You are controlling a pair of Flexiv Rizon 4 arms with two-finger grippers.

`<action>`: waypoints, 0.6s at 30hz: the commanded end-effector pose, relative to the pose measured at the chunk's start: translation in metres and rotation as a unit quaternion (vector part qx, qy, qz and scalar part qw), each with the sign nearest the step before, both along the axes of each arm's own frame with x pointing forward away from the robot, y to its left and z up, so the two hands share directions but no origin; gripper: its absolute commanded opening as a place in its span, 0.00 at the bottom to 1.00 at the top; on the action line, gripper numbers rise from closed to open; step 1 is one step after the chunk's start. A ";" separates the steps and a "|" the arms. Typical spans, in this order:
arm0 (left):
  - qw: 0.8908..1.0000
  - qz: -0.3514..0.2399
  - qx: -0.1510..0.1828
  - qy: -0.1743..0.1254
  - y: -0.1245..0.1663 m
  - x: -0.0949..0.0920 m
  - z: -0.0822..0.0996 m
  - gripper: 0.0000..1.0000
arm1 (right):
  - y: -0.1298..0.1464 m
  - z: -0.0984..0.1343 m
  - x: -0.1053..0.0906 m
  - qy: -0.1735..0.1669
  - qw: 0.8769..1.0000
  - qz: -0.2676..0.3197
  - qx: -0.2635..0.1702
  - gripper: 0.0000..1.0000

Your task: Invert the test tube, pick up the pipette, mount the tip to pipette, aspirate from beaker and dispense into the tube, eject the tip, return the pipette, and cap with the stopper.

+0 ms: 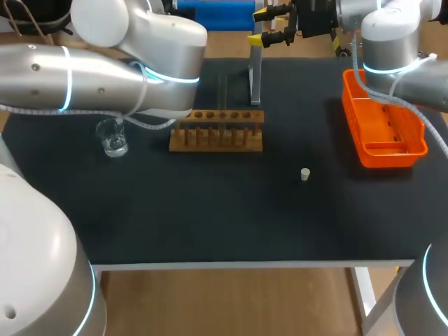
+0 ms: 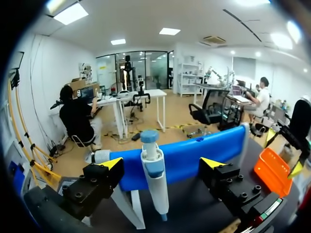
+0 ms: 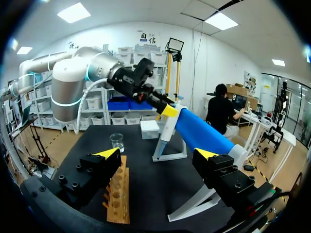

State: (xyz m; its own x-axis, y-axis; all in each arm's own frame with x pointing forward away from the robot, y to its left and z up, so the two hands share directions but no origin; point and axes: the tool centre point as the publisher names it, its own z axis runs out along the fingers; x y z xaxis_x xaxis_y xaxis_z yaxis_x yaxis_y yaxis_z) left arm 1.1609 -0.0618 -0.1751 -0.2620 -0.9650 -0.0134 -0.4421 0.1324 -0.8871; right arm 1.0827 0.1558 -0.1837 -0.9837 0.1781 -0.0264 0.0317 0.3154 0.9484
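A white pipette [image 2: 154, 179] with a blue top hangs on the blue bar of its stand [image 2: 204, 153]. My left gripper [image 2: 161, 162] is open around it, fingers well clear on both sides. The right wrist view shows that gripper [image 3: 165, 109] at the pipette's [image 3: 164, 133] top. In the head view the left arm hides both. My right gripper [image 1: 260, 26] hangs high by the stand's leg [image 1: 255, 73], open and empty [image 3: 158, 154]. The wooden rack [image 1: 217, 131] is in front of the stand, the glass beaker [image 1: 112, 138] to its left, the small white stopper [image 1: 305, 174] lies alone. I cannot make out the test tube.
An orange tray [image 1: 385, 129] stands at the table's right side, below my right arm. The rack [image 3: 118, 191] lies under and ahead of my right gripper, with the beaker [image 3: 116, 141] beyond it. Bare black table surrounds the stopper.
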 end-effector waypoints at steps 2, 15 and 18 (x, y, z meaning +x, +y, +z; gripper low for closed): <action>1.000 -0.001 0.008 0.011 0.001 -0.017 0.012 1.00 | -0.001 0.001 0.001 0.001 1.000 0.001 -0.001 1.00; 0.998 -0.057 -0.016 0.006 0.006 -0.091 0.014 1.00 | -0.001 0.001 0.001 0.001 1.000 0.001 -0.001 1.00; 0.996 -0.084 -0.024 0.008 0.006 -0.109 0.011 1.00 | -0.001 0.001 0.001 0.001 1.000 0.001 -0.001 1.00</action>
